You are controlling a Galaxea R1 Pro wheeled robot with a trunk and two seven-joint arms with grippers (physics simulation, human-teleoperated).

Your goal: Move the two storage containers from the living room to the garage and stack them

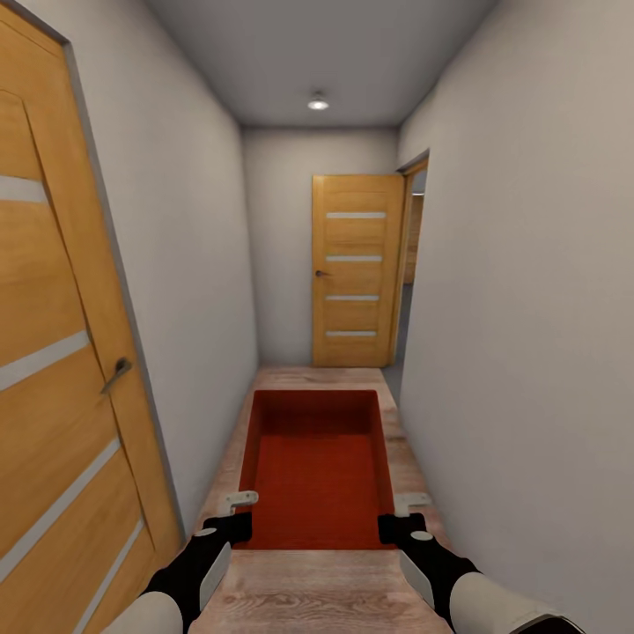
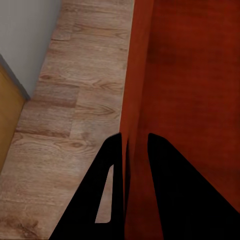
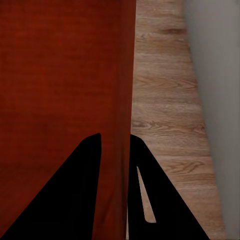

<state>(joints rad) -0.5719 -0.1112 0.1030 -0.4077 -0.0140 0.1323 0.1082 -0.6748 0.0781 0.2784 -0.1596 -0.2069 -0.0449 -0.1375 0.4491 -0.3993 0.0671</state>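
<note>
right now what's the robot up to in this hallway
The robot is carrying a red-orange storage container in front of it down a narrow hallway with a wood-plank floor. The left gripper pinches the container's left wall and the right gripper pinches its right wall. A shut wooden door stands at the far end, beside an open doorway.

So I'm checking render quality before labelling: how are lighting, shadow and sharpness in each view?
Head view: even, soft light from one ceiling lamp, no glare; the container is darker at its far inside wall. Left wrist view: the left gripper fingers are flat black silhouettes without detail, and the wood floor is slightly soft. Right wrist view: the right gripper looks likewise black, the red wall evenly lit.
</note>
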